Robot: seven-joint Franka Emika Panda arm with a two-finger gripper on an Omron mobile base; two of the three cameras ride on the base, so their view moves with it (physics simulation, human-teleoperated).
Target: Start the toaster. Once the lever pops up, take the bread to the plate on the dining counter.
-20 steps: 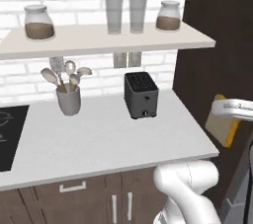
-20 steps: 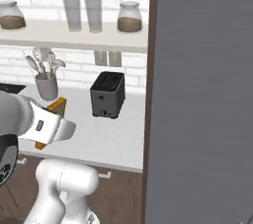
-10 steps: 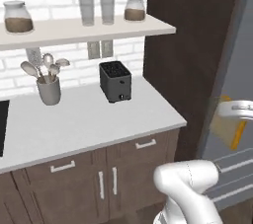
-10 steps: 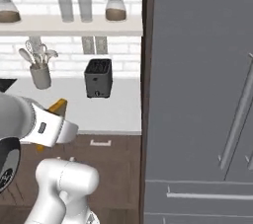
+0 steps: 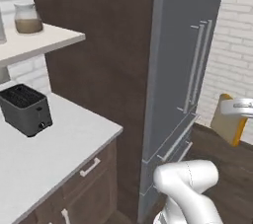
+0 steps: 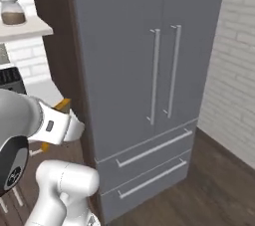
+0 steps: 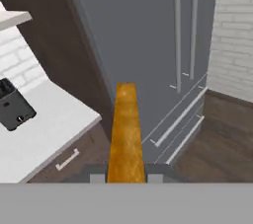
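Hand view: the gripper (image 7: 126, 174) clamps the orange-yellow bread (image 7: 126, 134) slice between its jaws, edge-on, held in the air before a tall grey fridge (image 7: 148, 45). Left of it, the dark toaster (image 5: 25, 109) sits on the grey worktop (image 5: 59, 144).

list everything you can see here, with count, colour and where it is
toaster: 1, dark grey, on the grey worktop at left
worktop: 1, pale grey, over brown cabinets, lower left
shelf: 1, white, on the wall above the toaster
jar: 1, clear glass with brown contents, on the shelf
fridge: 1, grey, two long vertical handles, two drawers below, centre
brick wall: white, right of the fridge
floor: dark wood, lower right
bread: 1, orange-yellow slice, held edge-on in the gripper
gripper: 1, dark tips, shut on the bread
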